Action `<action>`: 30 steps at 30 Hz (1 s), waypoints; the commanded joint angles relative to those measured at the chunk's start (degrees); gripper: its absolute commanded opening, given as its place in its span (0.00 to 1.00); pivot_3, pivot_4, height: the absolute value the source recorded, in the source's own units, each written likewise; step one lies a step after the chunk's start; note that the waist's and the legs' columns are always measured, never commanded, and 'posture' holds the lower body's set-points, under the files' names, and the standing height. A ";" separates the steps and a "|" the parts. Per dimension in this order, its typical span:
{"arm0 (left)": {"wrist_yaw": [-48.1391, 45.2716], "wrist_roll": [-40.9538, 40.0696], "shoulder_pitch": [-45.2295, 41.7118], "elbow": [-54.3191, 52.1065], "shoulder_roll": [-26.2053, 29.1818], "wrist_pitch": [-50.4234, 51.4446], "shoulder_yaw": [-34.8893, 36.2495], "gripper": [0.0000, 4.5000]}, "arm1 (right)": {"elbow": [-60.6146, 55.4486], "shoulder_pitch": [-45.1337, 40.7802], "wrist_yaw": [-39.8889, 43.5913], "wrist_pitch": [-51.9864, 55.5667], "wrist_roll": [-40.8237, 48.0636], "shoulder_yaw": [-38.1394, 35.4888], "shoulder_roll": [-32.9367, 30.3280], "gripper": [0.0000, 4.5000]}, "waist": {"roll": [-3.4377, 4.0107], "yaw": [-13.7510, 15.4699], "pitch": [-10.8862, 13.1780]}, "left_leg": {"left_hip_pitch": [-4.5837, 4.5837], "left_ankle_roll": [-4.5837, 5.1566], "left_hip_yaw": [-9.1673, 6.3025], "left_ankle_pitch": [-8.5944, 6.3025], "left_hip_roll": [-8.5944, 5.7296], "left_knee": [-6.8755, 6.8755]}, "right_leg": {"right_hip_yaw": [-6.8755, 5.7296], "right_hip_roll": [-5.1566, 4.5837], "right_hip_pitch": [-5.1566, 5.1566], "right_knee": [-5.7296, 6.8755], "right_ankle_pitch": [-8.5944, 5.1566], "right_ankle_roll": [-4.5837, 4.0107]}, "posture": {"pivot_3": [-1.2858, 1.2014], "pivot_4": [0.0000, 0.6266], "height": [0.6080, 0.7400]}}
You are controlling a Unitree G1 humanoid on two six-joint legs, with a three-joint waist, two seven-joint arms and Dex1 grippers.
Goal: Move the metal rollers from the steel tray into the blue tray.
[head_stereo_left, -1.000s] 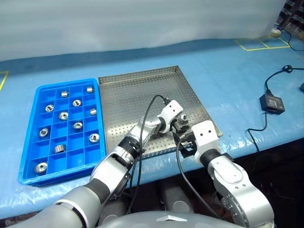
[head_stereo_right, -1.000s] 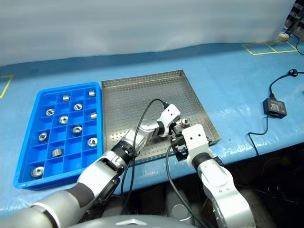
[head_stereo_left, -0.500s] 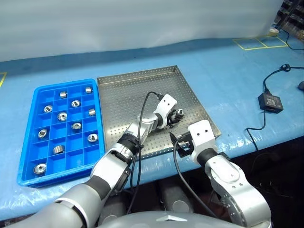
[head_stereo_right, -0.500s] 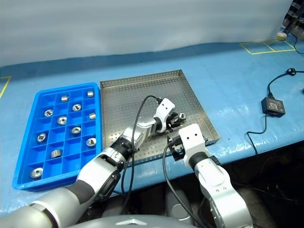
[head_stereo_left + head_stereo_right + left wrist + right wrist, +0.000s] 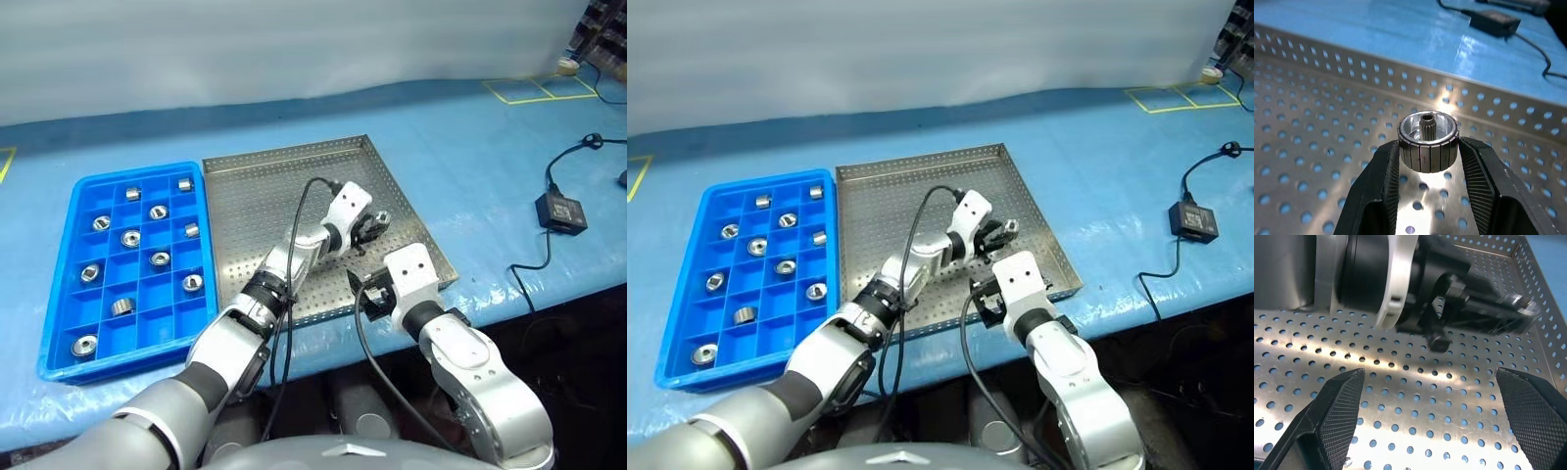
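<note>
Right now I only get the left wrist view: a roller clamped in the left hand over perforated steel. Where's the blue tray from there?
Observer: The blue tray sits against the steel tray's left side, to the left of the left hand.
Operator: Free cells?
Observer: Plenty. Eleven metal rollers lie one per cell.
Operator: Right hand in the way?
Observer: No. The right hand hovers open at the steel tray's near rim.

The steel tray (image 5: 265,196) floor lies bare; the blue tray (image 5: 73,294) apparently keeps several free compartments.
</note>
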 commanded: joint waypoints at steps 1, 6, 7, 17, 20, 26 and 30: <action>2.53 -0.99 5.86 -18.25 -0.27 4.65 1.29 0.36 | 0.53 -2.20 1.58 -1.63 0.80 0.39 -0.15 1.00 | 0.06 0.12 -0.04 | 0.02 0.00 0.00 0.00 0.00 -0.02 | 0.00 0.00 0.00 0.00 0.00 -0.01 | 0.44 0.24 1.00; 6.69 0.00 16.22 -41.49 5.68 14.66 3.74 0.36 | 3.08 -5.41 4.18 -2.46 1.72 0.94 -0.98 1.00 | 0.12 0.87 -0.02 | 0.10 -0.02 0.00 0.00 0.05 -0.07 | 0.03 0.06 0.01 0.06 0.11 -0.23 | 0.48 0.24 1.00; 7.63 0.14 17.84 -44.92 6.55 16.31 4.16 0.36 | 3.42 -5.92 4.60 -2.59 1.87 1.05 -1.13 1.00 | 0.13 1.34 -0.01 | 0.11 -0.05 0.01 0.02 0.08 -0.07 | 0.03 0.08 0.00 0.08 0.11 -0.23 | 0.49 0.24 1.00; 18.84 4.23 40.02 -79.24 13.77 31.55 9.19 0.36 | 12.98 -15.75 12.98 -7.99 4.06 5.55 -2.73 1.00 | 0.00 10.49 0.04 | 0.10 -0.12 -0.07 0.07 0.04 -0.04 | -0.08 0.05 0.06 0.07 -0.03 -0.56 | 0.59 0.24 1.00; 24.14 5.72 45.91 -84.35 11.92 33.19 12.76 0.36 | 16.28 -18.59 15.39 -10.16 4.31 7.65 -2.40 1.00 | -0.02 12.71 0.05 | 0.06 -0.11 -0.16 0.07 0.00 0.00 | -0.20 0.00 0.11 0.01 -0.05 -0.59 | 0.62 0.24 1.00; 26.35 8.25 55.64 -90.79 13.85 35.04 14.91 0.36 | 19.94 -21.82 19.12 -13.00 4.92 10.66 -1.60 1.00 | -0.03 15.18 0.06 | 0.06 -0.14 -0.27 0.08 0.00 0.00 | -0.33 0.01 0.13 0.02 -0.10 -0.67 | 0.65 0.24 1.00; 25.94 7.79 60.87 -93.02 15.08 35.47 16.62 0.36 | 21.63 -22.60 20.61 -14.47 5.02 11.79 -1.06 1.00 | -0.02 16.24 0.06 | 0.06 -0.16 -0.37 0.08 0.02 -0.01 | -0.50 -0.02 0.08 -0.01 -0.17 -0.74 | 0.66 0.24 1.00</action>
